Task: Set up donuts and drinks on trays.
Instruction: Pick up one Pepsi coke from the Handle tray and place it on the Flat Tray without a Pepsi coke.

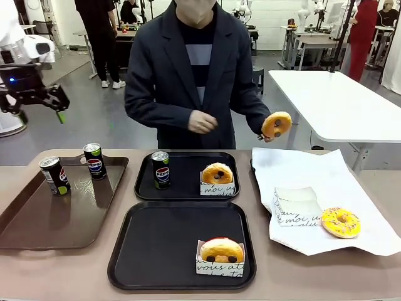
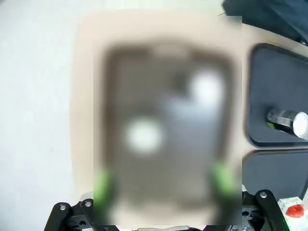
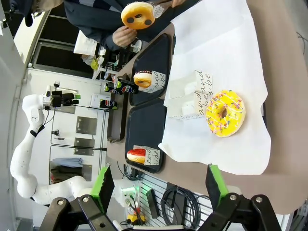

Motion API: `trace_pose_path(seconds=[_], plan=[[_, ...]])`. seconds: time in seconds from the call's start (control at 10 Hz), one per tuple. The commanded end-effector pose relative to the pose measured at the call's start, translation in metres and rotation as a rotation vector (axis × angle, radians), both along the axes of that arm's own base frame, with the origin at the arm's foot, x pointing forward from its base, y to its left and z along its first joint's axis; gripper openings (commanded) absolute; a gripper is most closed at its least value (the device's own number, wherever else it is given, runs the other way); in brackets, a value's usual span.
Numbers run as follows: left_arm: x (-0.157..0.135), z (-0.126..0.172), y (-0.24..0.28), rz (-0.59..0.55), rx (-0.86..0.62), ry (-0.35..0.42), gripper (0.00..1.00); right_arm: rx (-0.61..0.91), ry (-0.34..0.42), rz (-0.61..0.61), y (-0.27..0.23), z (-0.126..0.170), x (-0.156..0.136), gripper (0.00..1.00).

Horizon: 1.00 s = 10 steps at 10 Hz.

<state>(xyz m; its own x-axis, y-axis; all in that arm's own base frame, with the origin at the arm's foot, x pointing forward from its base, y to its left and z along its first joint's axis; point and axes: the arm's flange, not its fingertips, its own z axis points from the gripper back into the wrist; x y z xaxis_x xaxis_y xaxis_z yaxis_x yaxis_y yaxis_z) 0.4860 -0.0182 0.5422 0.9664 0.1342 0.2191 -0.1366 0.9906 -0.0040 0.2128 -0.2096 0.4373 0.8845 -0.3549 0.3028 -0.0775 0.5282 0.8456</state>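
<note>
**Near tray short of a drink, both grippers empty**

Closest to the robot, the right gripper (image 3: 159, 185) hung with its jaws spread wide and nothing between them, above the table's right end. The near black tray (image 1: 156, 244) held a red-iced donut (image 1: 220, 248) in its paper box but no can. To its right, on the white paper sheet (image 1: 301, 166), lay a yellow sprinkled donut (image 1: 341, 222) just beside an empty box (image 1: 293, 205).

The far black tray (image 1: 188, 163) carried one Pepsi can (image 1: 161, 169) and a boxed glazed donut (image 1: 217, 173). Two more Pepsi cans (image 1: 55, 175) stood upright on the brown tray (image 1: 56, 219). High above its far left corner hovered the left gripper (image 1: 42, 111) – jaws apart, empty. Beyond the table, the person's hand (image 1: 266, 128) held up a golden donut (image 1: 276, 124).

The likely trouble was the cans – slim and tall, so an off-centre pinch could tip one onto its neighbour. An arm reaching across could also meet the person's hand.

The cans read "Pepsi"; the boxes' script seemed to read "moi" and "vous", the rest unclear
</note>
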Motion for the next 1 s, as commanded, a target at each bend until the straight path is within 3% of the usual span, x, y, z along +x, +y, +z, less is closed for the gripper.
trace_pose_path(seconds=[0.0, 0.2, 0.3, 0.9], plan=[[0.014, -0.012, 0.010, 0.007, 0.012, 0.025, 1.00, 0.006, -0.013, 0.005, 0.000, 0.000, 0.000, 1.00], [0.013, -0.024, 0.013, -0.031, -0.023, 0.039, 1.00, 0.006, -0.013, 0.005, 0.000, 0.000, 0.000, 1.00], [0.010, -0.020, 0.018, 0.021, 0.005, 0.037, 1.00, 0.006, -0.013, 0.005, 0.000, 0.000, 0.000, 1.00], [0.011, -0.023, 0.017, 0.011, -0.002, 0.041, 1.00, 0.006, -0.013, 0.005, 0.000, 0.000, 0.000, 1.00]])
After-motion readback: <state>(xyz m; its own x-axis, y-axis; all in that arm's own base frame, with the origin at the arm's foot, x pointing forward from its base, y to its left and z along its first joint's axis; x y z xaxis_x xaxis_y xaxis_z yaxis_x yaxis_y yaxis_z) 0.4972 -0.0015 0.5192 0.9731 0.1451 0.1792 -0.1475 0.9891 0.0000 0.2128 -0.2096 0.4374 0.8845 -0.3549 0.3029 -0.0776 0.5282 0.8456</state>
